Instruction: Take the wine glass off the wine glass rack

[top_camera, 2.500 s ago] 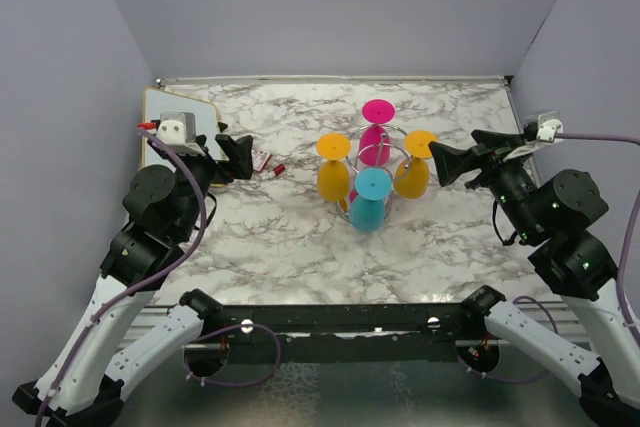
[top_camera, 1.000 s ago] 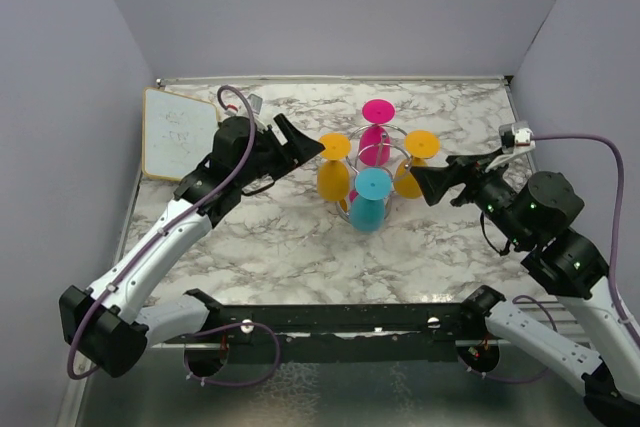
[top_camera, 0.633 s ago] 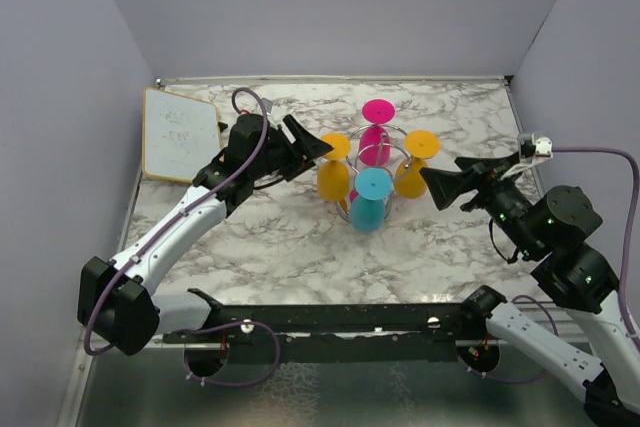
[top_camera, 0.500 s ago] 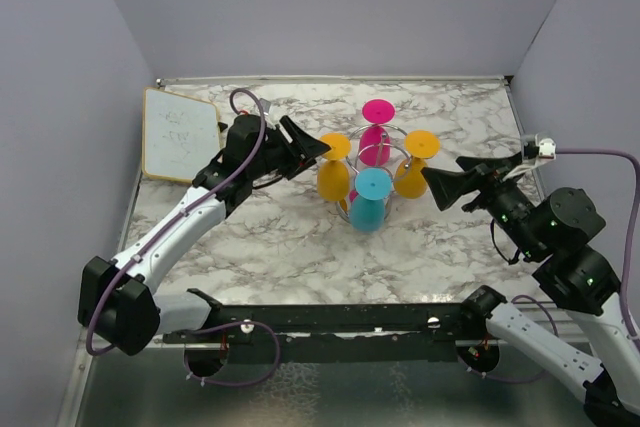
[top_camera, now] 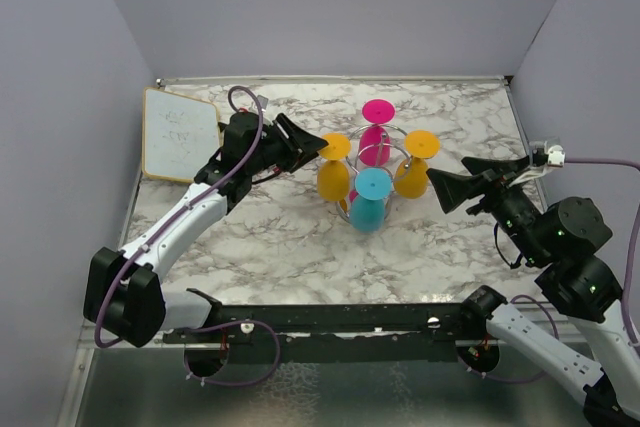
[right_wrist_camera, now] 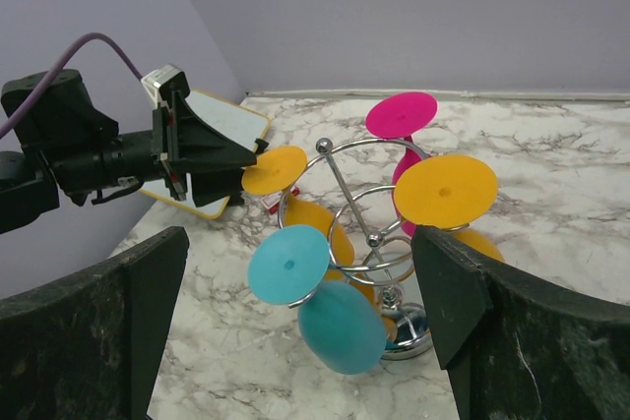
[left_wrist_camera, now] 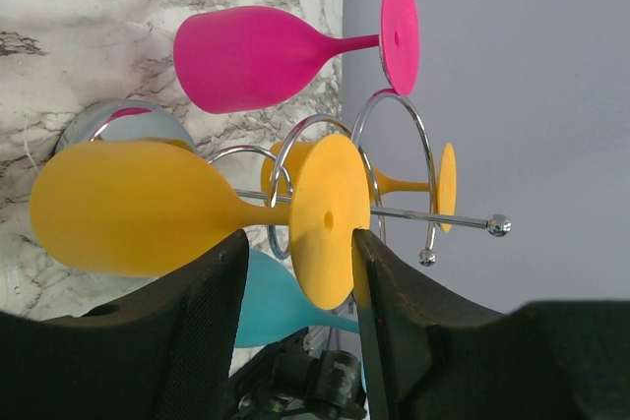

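Note:
The wine glass rack point(right_wrist_camera: 346, 187) stands mid-table, a chrome stand with wire rings point(left_wrist_camera: 429, 157). Hanging upside down from it are two yellow glasses, a pink one point(top_camera: 376, 134) and a cyan one point(top_camera: 369, 201). My left gripper point(top_camera: 314, 147) is at the left yellow wine glass point(top_camera: 333, 179). In the left wrist view its open fingers straddle that glass's foot disc point(left_wrist_camera: 328, 218). The right finger point(left_wrist_camera: 379, 292) is at the disc's edge and the left finger stands apart from it. My right gripper point(top_camera: 438, 189) hangs wide open and holding nothing, right of the rack beside the other yellow glass point(right_wrist_camera: 445, 191).
A small whiteboard point(top_camera: 180, 134) lies at the table's far left. A little red and white object point(right_wrist_camera: 263, 206) lies on the marble behind the rack's left side. Grey walls close in on three sides.
My left gripper's fingers have closed in around the yellow glass's foot. The right arm has drawn back slightly to the right, its jaws unchanged.

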`<state>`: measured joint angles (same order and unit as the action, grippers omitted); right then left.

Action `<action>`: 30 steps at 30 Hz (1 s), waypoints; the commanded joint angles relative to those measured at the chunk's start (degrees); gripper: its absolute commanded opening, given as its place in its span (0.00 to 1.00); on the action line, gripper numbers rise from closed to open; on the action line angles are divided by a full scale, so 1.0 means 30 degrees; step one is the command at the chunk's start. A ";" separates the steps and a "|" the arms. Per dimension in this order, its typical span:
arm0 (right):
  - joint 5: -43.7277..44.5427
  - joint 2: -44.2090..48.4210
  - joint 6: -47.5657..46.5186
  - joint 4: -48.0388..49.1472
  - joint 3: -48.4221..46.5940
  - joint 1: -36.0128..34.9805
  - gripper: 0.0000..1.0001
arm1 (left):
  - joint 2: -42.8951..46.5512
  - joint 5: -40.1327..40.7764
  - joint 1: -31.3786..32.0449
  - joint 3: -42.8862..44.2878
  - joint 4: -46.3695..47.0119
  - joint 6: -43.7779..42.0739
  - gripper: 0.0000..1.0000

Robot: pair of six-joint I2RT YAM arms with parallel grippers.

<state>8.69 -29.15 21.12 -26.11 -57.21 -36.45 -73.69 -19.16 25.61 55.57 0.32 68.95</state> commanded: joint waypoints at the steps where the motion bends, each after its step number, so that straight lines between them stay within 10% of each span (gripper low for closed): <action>1: 0.0300 -0.0038 -0.0198 0.0576 0.0232 -0.0148 0.98 | -0.0046 -0.0826 -0.0013 -0.0278 0.1220 0.0206 0.47; 30: 0.0227 -0.0011 -0.0154 0.0816 0.0406 -0.0149 0.98 | -0.0092 -0.0795 -0.0227 -0.0475 0.1369 0.0425 0.17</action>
<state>8.69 -29.19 20.73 -25.26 -56.64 -36.45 -74.89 -20.29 25.45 55.00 2.52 69.93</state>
